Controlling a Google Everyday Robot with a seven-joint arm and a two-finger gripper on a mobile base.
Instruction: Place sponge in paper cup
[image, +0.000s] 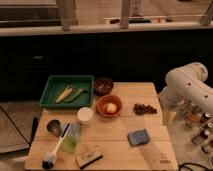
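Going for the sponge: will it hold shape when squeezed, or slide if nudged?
The sponge looks thin and soft, so it likely squashes under a pinch. Lying flat on the table, it should not roll but may slide if nudged. The hand hangs by the table's right edge, away from the sponge.

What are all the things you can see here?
table: one, light wood, middle
tray: one, green, back left, holding two long things, yellow and green
dark bowl: one, brown, right of the tray
orange bowl: one, orange, centre, a round yellow thing inside
paper cup: one, white, left of the orange bowl
metal cup: one, dark, front left
green cup: one, see-through green, beside the metal cup
brush: one, white handle, front left
block: one, tan, dark bottom edge, front edge
sponge: one, blue-grey, front right
small round things: a bunch, dark red, right side
arm: one, white, far right
gripper: one, pale, by the table's right edge
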